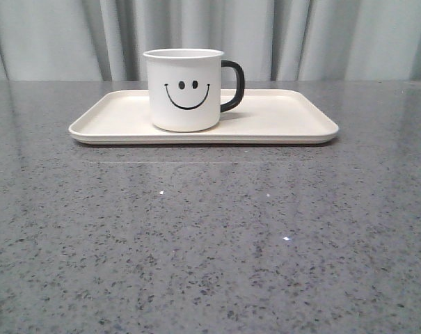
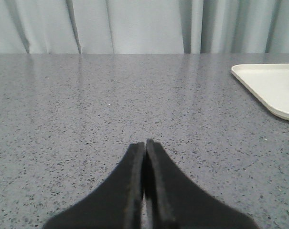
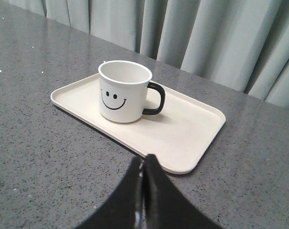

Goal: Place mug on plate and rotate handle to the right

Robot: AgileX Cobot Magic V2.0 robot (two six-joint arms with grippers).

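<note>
With the mug [image 1: 183, 90] standing upright on the plate [image 1: 280, 125], I'm reading everything off that plate. The mug sits left of the plate's middle, its base inside the low rim but close to the near side, smiley face toward me, and the handle [image 1: 234, 85] sticking out to the right. To the right of the mug there's a long bare stretch of plate running out to the rounded right-hand corners; to the left, a shorter bare strip before the rim.

The plate lies flat on the speckled grey table [image 1: 210, 243], its long near edge square to me, and there's a wide open sweep of tabletop in front of that edge. Behind the plate, the table's far edge meets a pale curtain [image 1: 335, 35].

On my left wrist camera, the left gripper [image 2: 145, 145] has its fingers pressed together on nothing, above bare table well clear of the plate's left corner. On the right wrist camera, the right gripper [image 3: 144, 160] is likewise closed and empty, poised just off the plate's near rim, apart from the mug.
</note>
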